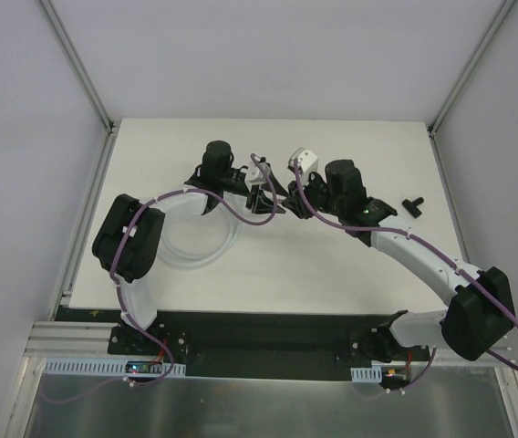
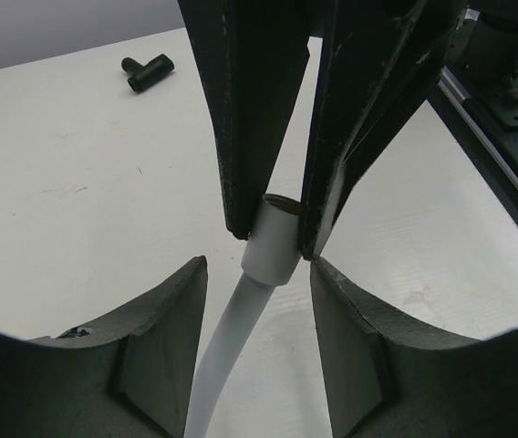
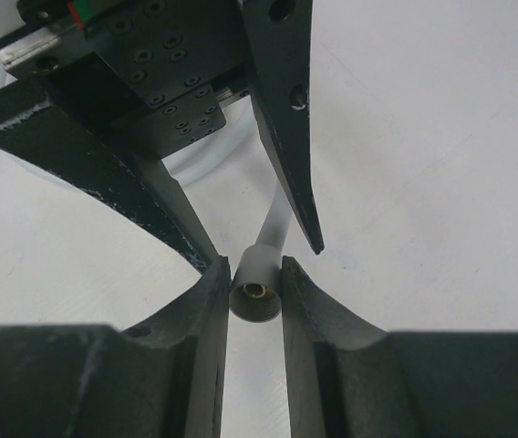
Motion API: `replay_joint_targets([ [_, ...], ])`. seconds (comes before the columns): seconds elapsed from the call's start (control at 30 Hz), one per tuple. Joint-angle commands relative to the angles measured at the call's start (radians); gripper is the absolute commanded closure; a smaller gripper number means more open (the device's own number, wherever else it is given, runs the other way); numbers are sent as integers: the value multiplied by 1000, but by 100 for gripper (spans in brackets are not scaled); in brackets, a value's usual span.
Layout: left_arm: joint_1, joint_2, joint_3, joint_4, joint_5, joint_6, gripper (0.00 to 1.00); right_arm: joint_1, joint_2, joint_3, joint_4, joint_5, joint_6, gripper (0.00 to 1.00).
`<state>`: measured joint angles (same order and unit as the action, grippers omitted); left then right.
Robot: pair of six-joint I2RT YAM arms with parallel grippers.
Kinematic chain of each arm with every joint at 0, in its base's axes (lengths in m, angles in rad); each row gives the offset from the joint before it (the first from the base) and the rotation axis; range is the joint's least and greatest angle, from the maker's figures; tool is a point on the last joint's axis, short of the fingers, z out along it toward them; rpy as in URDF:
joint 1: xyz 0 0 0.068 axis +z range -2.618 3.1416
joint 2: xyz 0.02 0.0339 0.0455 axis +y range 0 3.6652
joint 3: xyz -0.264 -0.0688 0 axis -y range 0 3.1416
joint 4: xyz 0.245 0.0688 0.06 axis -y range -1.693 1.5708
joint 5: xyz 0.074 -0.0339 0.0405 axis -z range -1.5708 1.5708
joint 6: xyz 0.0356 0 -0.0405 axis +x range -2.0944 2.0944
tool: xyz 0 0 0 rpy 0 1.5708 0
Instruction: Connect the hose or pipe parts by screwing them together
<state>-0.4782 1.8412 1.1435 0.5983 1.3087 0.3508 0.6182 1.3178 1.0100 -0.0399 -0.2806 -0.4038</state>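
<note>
Right gripper (image 3: 254, 266) is clenched on the grey end fitting (image 3: 256, 294) of the white hose (image 2: 232, 351). The fitting is pinched between both pads near their tips. Its open mouth faces the right wrist camera, and a brassy insert shows inside. The fitting looks raised off the table (image 1: 332, 274), and the hose runs back from it toward the left arm's side.

Left gripper (image 2: 259, 266) is released. Its jaws are apart, one finger on each side of the hose just behind the fitting. The left wrist view shows a gap on both sides, so there is no pinch. The two grippers meet nose to nose, with the right one's fingers entering from the top of the left wrist view. The opposing fingertips are very close; contact cannot be told.

Top view: both grippers sit mid-table, toward the far edge.
- Left arm (image 1: 131, 239) rises from its base at near left, elbow pushed out left, forearm reaching right.
- Right arm (image 1: 423, 260) stretches from near right diagonally up and left, wrist turned toward the left gripper.
- The rest of the hose lies in a loose loop on the table, under and beside the left forearm.
- Black T-connector (image 1: 413, 203) lies flat on the table to the right of the right wrist — alone, well apart from the hose and both grippers.
- A purple cable (image 1: 232, 212) drapes along each arm.
</note>
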Motion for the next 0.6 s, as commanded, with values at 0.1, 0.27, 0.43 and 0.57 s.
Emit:
replay_joint_targets([
  [0.1,-4,3,41,110,83,-73,51,-15,-22,-8,74,-43,16,99],
  [0.27,-7,23,56,162,100,-121,55,-21,-32,-16,83,-49,23,99],
  [0.43,-7,36,59,176,112,-154,46,-28,-37,-21,87,-55,30,99],
  [0.57,-5,52,64,187,115,-170,46,-31,-38,-22,92,-57,33,99],
])
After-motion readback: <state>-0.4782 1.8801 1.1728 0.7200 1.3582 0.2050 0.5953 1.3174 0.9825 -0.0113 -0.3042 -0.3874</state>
